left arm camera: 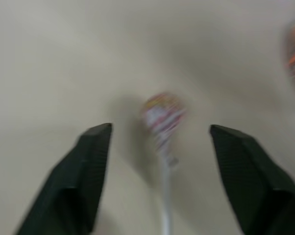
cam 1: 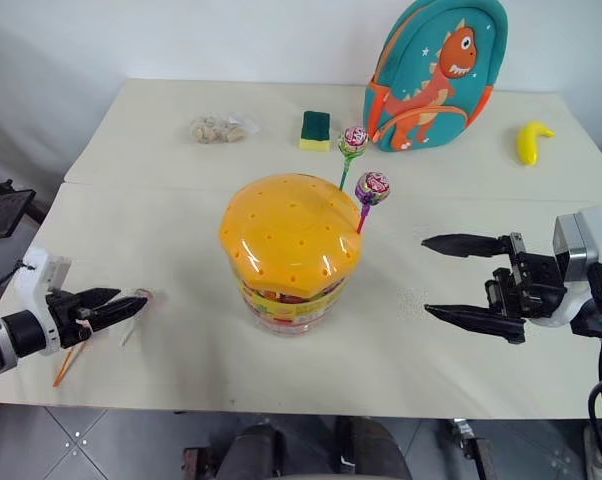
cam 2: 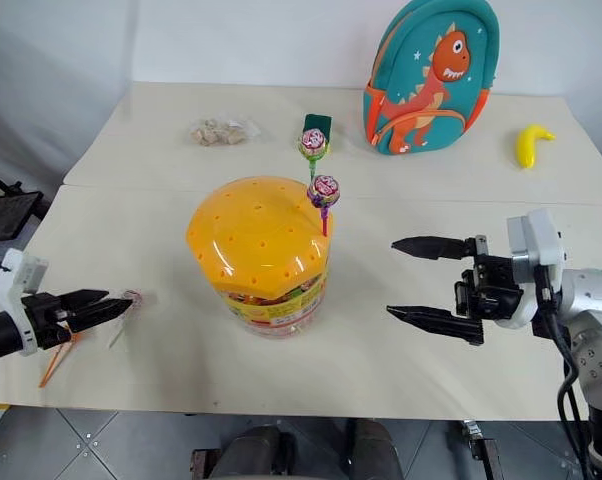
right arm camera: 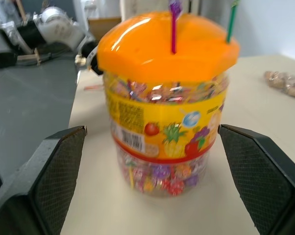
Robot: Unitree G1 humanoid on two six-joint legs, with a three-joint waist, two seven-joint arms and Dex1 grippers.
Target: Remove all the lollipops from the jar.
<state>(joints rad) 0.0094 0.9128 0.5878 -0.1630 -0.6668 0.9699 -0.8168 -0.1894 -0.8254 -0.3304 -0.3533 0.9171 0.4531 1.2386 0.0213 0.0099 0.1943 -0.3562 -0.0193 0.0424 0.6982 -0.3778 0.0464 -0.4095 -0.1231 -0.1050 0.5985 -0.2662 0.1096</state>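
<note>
Black fingers of the left gripper (cam 1: 109, 308) stand apart at the table's (cam 1: 181, 240) near left edge, released, with a white-stick lollipop (left arm camera: 162, 115) lying loose on the table between them. An orange-stick lollipop (cam 1: 66, 362) lies just beside it at the edge. On the near right, the right gripper (cam 1: 451, 280) is level, pointing at the jar (cam 1: 289, 255), its fingers spread wide and holding nothing; it is apart from the jar. The jar stands mid-table, clear-walled, sweets showing inside, its orange holed lid on. Two lollipops stand upright in the lid's far right side: a purple-stick one (cam 1: 371, 190) nearer, a green-stick one (cam 1: 353, 143) just behind it. Farther back lie a bag of nuts (cam 1: 219, 128), a yellow-green sponge (cam 1: 315, 130), a teal dinosaur backpack (cam 1: 436, 70) and, far right, a banana (cam 1: 530, 141).
</note>
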